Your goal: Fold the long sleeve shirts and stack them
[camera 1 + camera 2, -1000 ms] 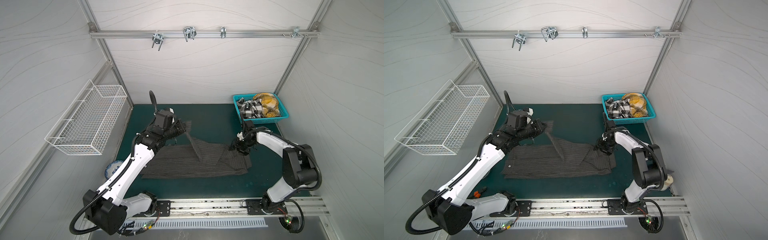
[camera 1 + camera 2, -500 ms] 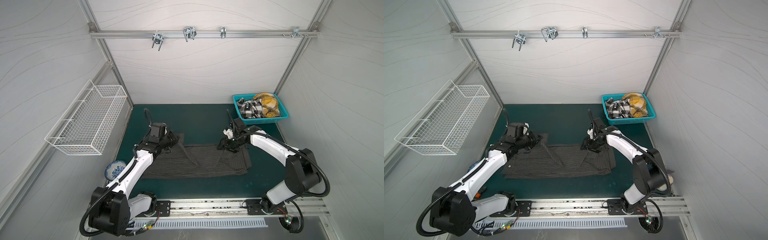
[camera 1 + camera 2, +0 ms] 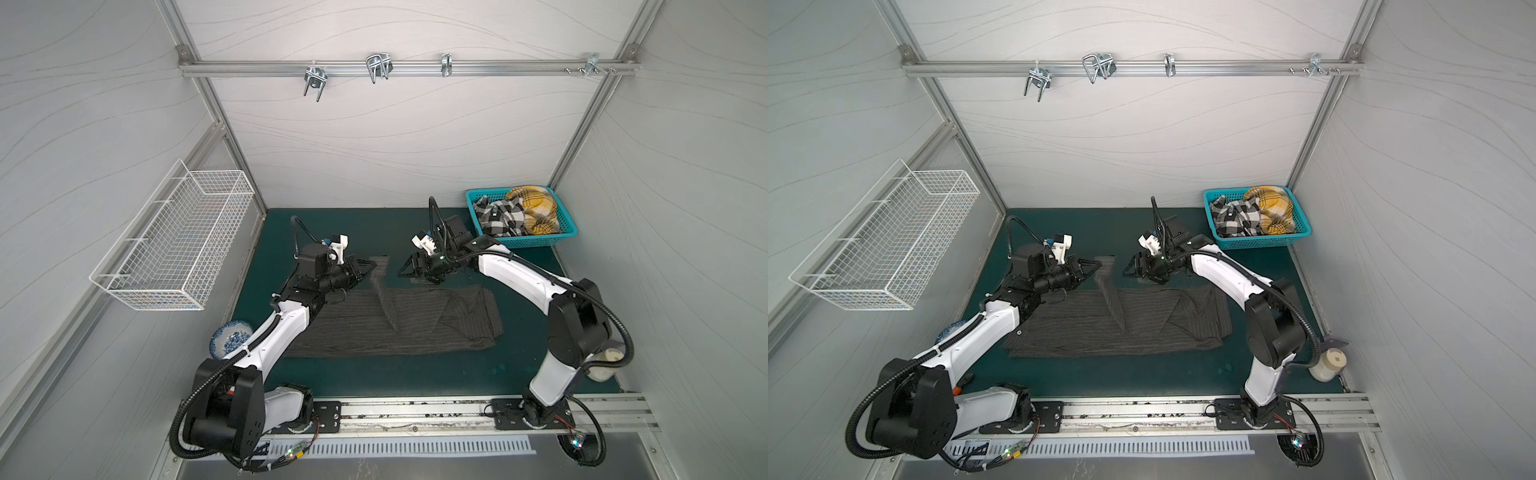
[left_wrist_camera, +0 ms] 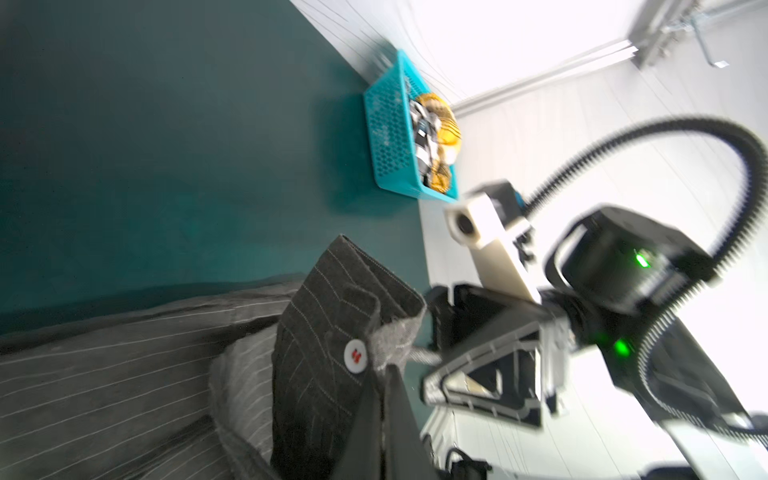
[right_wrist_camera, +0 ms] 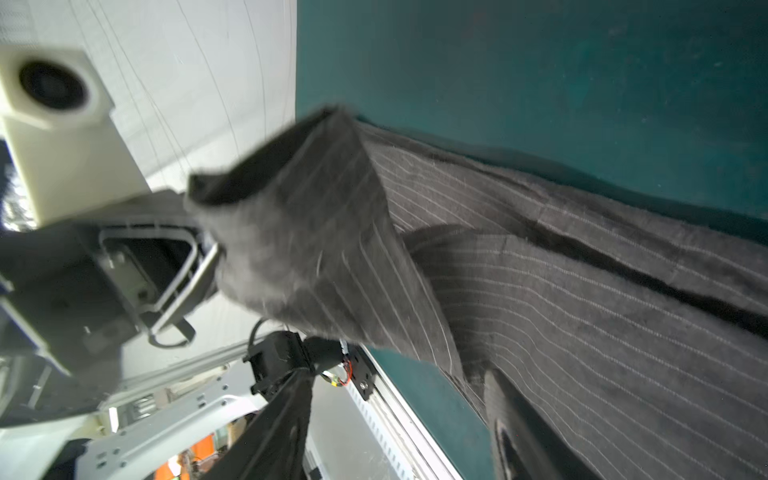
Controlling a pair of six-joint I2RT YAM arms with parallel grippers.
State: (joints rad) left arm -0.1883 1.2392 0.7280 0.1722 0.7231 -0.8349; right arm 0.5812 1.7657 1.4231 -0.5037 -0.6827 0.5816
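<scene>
Right tool point(image 3: 401, 274) nearer charcoal shirt cuff point(image 3: 382, 268); left tool point(image 3: 373, 263) tips cloth-hidden

The right gripper point(image 3: 404, 270) has drawn away from the teal plastic basket point(image 3: 524, 242), its jaws spread wider. It now faces the dark charcoal pinstriped cloth cuff point(image 3: 382, 269), which the left gripper point(image 3: 372, 265) has lowered.

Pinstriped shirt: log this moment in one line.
pinstriped shirt spread on mat | left gripper jaws shut on cuff | right gripper jaws open
</scene>
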